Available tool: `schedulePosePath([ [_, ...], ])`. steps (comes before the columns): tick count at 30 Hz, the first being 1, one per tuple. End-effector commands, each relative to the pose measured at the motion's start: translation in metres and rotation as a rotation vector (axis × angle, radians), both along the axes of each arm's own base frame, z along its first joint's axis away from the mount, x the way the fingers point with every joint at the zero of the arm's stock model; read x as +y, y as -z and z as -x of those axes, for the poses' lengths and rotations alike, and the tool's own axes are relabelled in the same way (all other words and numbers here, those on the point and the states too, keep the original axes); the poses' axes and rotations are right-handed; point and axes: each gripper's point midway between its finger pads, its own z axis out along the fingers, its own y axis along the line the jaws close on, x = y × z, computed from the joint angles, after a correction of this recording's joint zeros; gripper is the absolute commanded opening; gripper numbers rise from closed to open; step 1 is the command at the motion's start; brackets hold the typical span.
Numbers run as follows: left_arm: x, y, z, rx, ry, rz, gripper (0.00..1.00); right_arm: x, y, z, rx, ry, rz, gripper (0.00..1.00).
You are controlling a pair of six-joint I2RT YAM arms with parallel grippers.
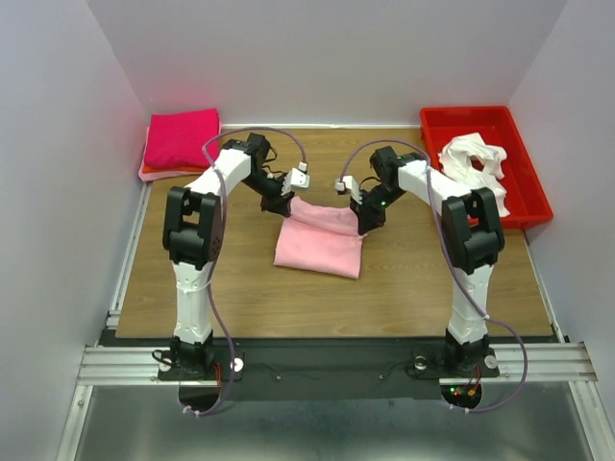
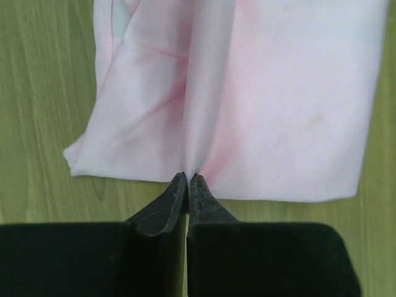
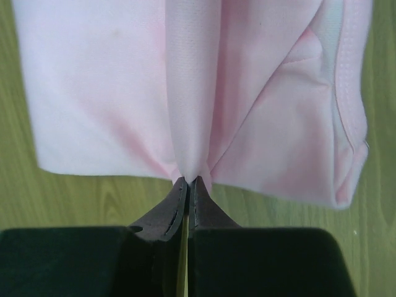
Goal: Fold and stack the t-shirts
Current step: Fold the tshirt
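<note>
A light pink t-shirt [image 1: 320, 240] lies partly folded in the middle of the wooden table. My left gripper [image 1: 280, 205] is shut on its far left edge, pinching a ridge of cloth [image 2: 204, 93] at the fingertips. My right gripper [image 1: 362, 226] is shut on the far right edge, with a pinched ridge of the pink t-shirt [image 3: 192, 93] rising from the tips. Both hold that edge slightly lifted. A folded magenta t-shirt [image 1: 181, 136] lies at the far left corner. Crumpled white t-shirts [image 1: 474, 163] lie in the red bin [image 1: 530, 182].
The magenta shirt rests on an orange one [image 1: 150, 174] beneath it. The red bin stands at the far right of the table [image 1: 413, 288]. White walls close in the left, back and right sides.
</note>
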Motion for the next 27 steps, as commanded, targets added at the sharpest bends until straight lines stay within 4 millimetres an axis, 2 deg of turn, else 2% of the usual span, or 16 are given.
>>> schedulePosePath([
  [1, -0.003, 0.009, -0.021, 0.045, -0.038, -0.009, 0.12, 0.005, 0.01, -0.01, 0.008, -0.033, -0.032, 0.01],
  [5, -0.003, 0.028, -0.009, 0.13, -0.036, -0.018, 0.13, 0.006, 0.033, -0.01, 0.058, -0.022, -0.02, 0.02],
  [8, 0.001, 0.039, 0.022, 0.196, -0.027, -0.033, 0.13, 0.007, 0.035, -0.002, 0.082, -0.015, -0.023, 0.03],
  [9, 0.004, 0.042, 0.039, 0.222, -0.028, -0.035, 0.13, 0.009, 0.034, 0.009, 0.103, -0.018, -0.026, 0.03],
  [11, 0.006, 0.042, 0.058, 0.238, -0.026, -0.031, 0.13, 0.01, 0.033, 0.027, 0.128, -0.024, -0.027, 0.03],
  [12, 0.007, 0.042, 0.075, 0.25, -0.026, -0.027, 0.13, 0.013, 0.031, 0.046, 0.147, -0.041, -0.027, 0.03],
  [13, 0.009, 0.042, 0.083, 0.253, -0.027, -0.026, 0.13, 0.014, 0.028, 0.058, 0.16, -0.045, -0.026, 0.04],
  [15, 0.015, 0.047, 0.102, 0.281, -0.047, -0.031, 0.15, 0.023, 0.02, 0.08, 0.211, -0.034, -0.054, 0.1],
  [16, 0.015, 0.039, 0.099, 0.235, -0.056, -0.019, 0.24, 0.025, 0.016, 0.088, 0.229, -0.022, -0.066, 0.17],
  [17, 0.016, 0.037, 0.101, 0.235, -0.073, -0.019, 0.29, 0.025, 0.008, 0.092, 0.24, -0.005, -0.077, 0.35],
  [19, 0.019, 0.028, 0.101, 0.213, -0.093, -0.007, 0.4, 0.023, 0.001, 0.091, 0.275, 0.066, -0.065, 0.45],
  [21, 0.02, 0.018, 0.1, 0.197, -0.11, 0.009, 0.45, 0.024, -0.015, 0.074, 0.268, 0.131, -0.089, 0.51],
  [23, 0.016, 0.001, 0.099, 0.152, -0.107, 0.043, 0.51, 0.02, -0.036, 0.043, 0.232, 0.202, -0.138, 0.58],
  [24, 0.013, -0.006, 0.095, 0.13, -0.116, 0.063, 0.57, 0.019, -0.043, 0.033, 0.23, 0.224, -0.167, 0.59],
  [25, 0.009, -0.017, 0.093, 0.103, -0.116, 0.09, 0.57, 0.022, -0.05, 0.026, 0.222, 0.232, -0.183, 0.59],
  [27, 0.002, -0.025, 0.092, 0.075, -0.106, 0.11, 0.57, 0.031, -0.058, 0.018, 0.252, 0.244, -0.226, 0.58],
])
